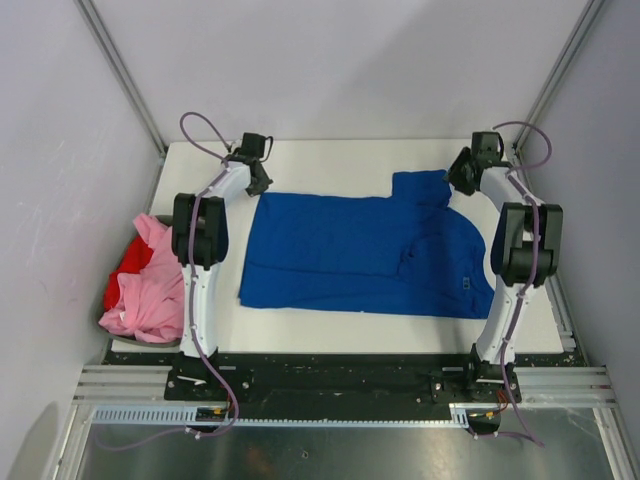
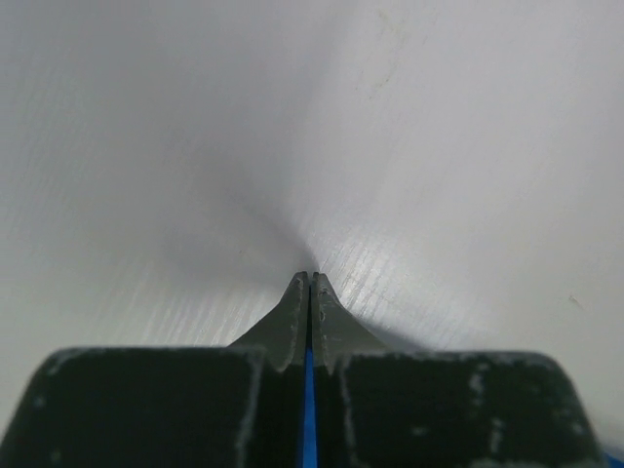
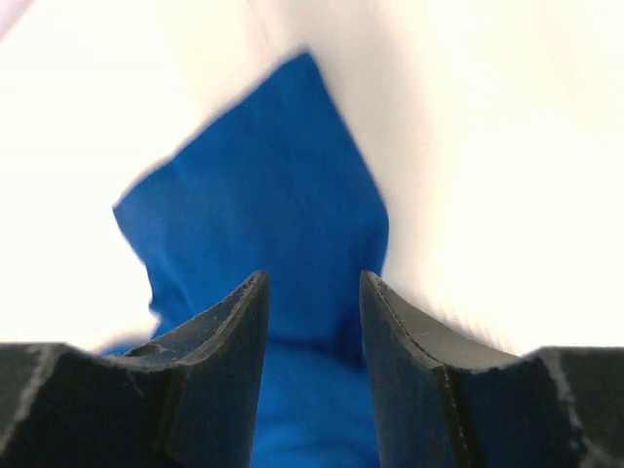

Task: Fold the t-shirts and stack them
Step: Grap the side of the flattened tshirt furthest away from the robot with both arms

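Observation:
The royal blue t-shirt [image 1: 360, 255] lies spread flat across the white table [image 1: 330, 160], with one sleeve [image 1: 420, 186] pointing to the far side. My left gripper [image 1: 261, 184] sits at the shirt's far left corner and is shut. In the left wrist view a thin strip of the blue t-shirt [image 2: 309, 409] shows pinched between the closed fingers of the left gripper [image 2: 310, 279], whose tips rest on the table. My right gripper [image 1: 459, 180] hangs open beside the sleeve. In the right wrist view the blue t-shirt [image 3: 273, 195] lies below and between the spread fingers of the right gripper [image 3: 313, 285].
A light pink t-shirt [image 1: 152, 292] and a red t-shirt [image 1: 130, 262] lie crumpled in a heap at the table's left edge, beside my left arm. White walls with metal corner posts [image 1: 125, 75] enclose the far side. A black rail [image 1: 330, 375] runs along the near edge.

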Action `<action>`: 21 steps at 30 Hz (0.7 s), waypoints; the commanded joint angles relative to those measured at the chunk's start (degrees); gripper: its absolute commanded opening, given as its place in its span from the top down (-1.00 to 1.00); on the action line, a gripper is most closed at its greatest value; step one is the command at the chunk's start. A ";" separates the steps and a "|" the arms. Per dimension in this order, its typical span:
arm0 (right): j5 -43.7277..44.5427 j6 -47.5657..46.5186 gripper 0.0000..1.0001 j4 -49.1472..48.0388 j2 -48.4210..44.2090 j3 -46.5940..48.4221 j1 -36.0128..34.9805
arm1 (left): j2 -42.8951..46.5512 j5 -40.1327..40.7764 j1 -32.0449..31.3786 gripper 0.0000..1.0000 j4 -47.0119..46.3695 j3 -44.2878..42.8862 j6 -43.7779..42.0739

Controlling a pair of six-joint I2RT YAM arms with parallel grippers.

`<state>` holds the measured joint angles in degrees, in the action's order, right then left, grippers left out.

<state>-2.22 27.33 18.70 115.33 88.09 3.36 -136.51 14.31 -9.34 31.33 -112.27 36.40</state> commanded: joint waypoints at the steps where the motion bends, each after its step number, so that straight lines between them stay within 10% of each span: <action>1: 6.36 -0.51 0.07 2.26 9.62 15.07 0.08 | 1.93 0.13 0.70 1.00 -0.63 0.03 -3.08; 11: 12.32 0.93 0.08 14.25 30.35 45.80 -1.42 | 2.41 -0.39 0.93 1.00 -0.61 -0.07 -5.43; 21: 14.63 -1.40 0.06 13.17 33.72 47.69 -3.09 | 1.52 -1.34 1.21 1.00 -0.65 -1.83 -5.79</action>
<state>10.11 27.27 31.51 148.09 132.60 1.04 -136.51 13.10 -8.99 31.03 -112.25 32.34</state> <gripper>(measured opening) 0.468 0.006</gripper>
